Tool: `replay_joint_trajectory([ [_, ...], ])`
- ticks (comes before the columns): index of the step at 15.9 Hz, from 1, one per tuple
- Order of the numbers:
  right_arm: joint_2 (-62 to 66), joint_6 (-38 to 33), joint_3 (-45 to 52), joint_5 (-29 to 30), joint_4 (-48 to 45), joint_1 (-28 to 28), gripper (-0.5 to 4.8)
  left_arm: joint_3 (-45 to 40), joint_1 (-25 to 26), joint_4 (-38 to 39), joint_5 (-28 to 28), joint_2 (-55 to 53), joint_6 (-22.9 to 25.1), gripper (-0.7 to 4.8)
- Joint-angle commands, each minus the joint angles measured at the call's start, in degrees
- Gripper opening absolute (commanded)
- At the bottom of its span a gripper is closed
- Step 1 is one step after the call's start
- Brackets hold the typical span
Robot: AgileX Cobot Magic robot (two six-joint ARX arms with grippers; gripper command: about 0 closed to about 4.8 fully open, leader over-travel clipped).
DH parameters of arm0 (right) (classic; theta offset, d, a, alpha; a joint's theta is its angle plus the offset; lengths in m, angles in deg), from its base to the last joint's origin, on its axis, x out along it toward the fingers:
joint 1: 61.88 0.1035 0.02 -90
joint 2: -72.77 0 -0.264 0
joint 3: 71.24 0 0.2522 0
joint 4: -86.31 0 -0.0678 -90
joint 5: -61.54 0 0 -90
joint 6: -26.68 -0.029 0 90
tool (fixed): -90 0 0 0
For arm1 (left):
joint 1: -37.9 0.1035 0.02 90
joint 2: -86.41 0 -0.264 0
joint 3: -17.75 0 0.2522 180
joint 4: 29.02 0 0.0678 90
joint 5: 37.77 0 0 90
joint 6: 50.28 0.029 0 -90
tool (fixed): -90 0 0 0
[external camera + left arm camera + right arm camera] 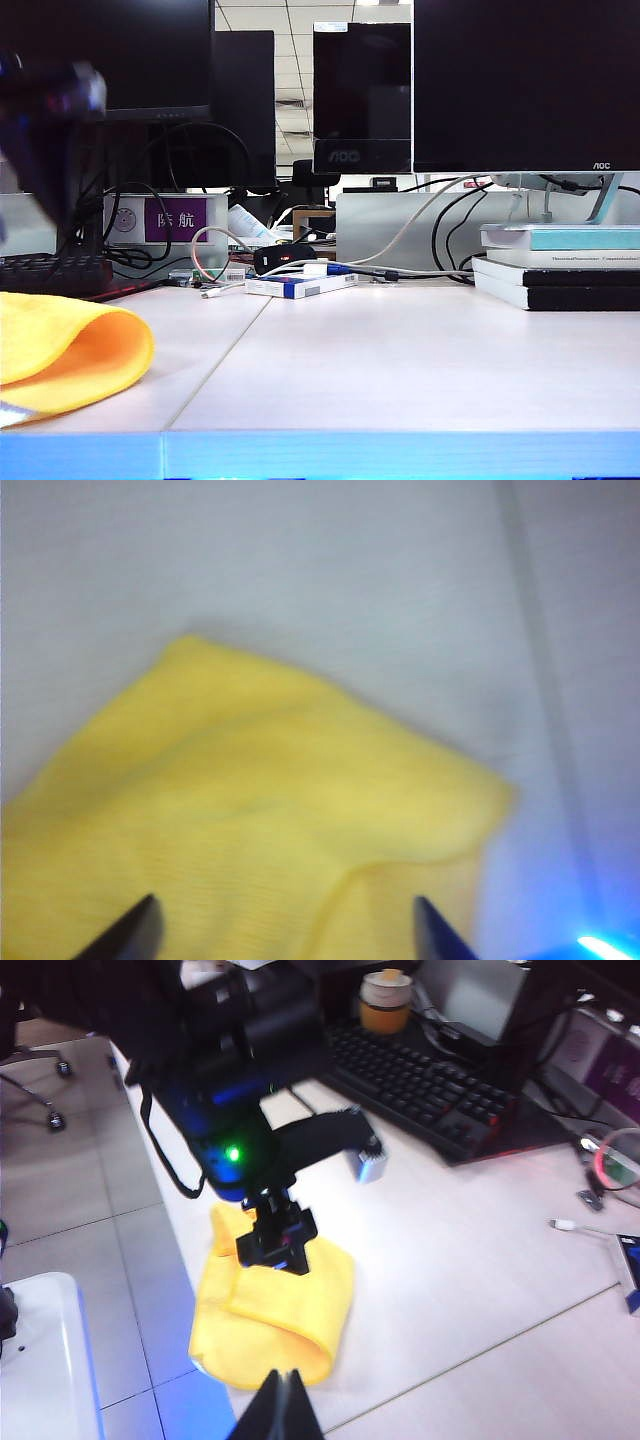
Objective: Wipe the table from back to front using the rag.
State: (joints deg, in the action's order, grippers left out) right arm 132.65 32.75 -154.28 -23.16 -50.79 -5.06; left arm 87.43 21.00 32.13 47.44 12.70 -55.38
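The yellow rag (60, 350) lies folded over at the front left of the pale table (400, 360), close to its blue front edge. In the left wrist view the rag (280, 790) fills most of the picture. My left gripper (288, 932) hangs just above it, open, its dark fingertips (140, 930) wide apart and nothing held between them. In the right wrist view the left arm's gripper (278, 1240) sits over the rag (290, 1310). My right gripper (283, 1385) is shut and empty, raised high above the table, off to the side of the rag. It is out of the exterior view.
A black keyboard (430, 1090) and a cup (385, 1000) stand behind the rag. Monitors (520, 80) line the back. Stacked books (560, 265) sit at the back right. A blue and white box (300, 285) and cables lie mid-back. A seam (215, 350) crosses the table.
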Motion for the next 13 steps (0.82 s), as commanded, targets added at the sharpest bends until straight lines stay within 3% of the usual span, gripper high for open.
replay_joint_trajectory([
  [1,-0.63,0.15,-0.28,-0.28,-1.25,-0.59,-0.01,0.28,0.2,-0.48,1.53,-2.73,0.15,3.23],
  [12,-0.79,0.15,-0.31,-0.26,-3.72,-1.97,-0.01,0.28,0.2,-4.31,0.9,-15.74,0.48,2.98],
  [13,-0.79,0.15,-0.31,-0.26,-3.74,-1.97,-0.01,0.26,0.2,-4.24,0.9,-17.27,0.48,2.25],
])
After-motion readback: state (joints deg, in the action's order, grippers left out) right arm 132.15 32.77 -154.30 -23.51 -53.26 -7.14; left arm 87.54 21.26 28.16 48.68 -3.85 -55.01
